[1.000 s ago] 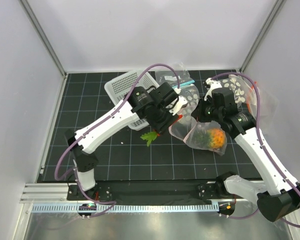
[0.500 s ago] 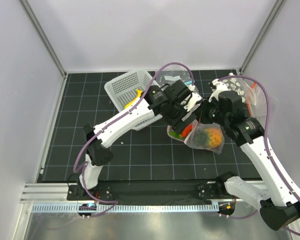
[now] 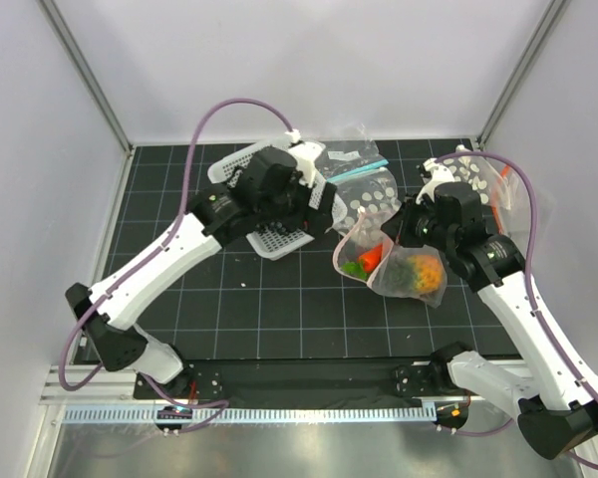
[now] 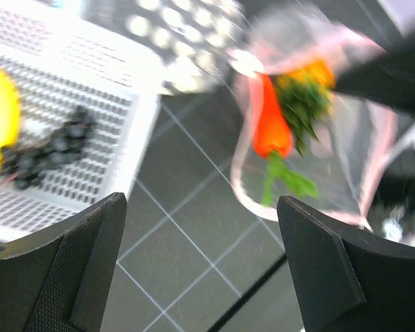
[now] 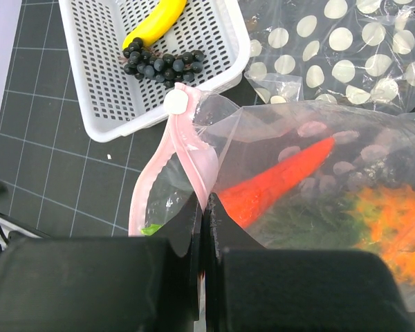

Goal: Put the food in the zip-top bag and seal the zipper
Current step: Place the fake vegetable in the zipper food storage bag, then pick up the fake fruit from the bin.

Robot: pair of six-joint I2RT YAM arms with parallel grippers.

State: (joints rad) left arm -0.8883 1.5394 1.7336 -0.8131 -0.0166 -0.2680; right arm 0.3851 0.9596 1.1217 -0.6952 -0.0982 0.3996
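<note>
Right wrist view: right gripper [image 5: 203,223] clenched on zipper [image 5: 187,149], holding zip-top bag [image 5: 311,200] mouth open; left gripper [image 4: 200,263] released, empty. Advised next: grasp grapes [image 5: 159,63] centrally in basket [image 5: 90,111].

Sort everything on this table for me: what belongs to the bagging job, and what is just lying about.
Job: zip-top bag with its pink zipper; carrot and pineapple already inside; banana and grape cluster, waiting in the white basket.
Lying about: clear bag with teal strip; white-dotted bag beside the basket; dotted bag with orange strip.
</note>
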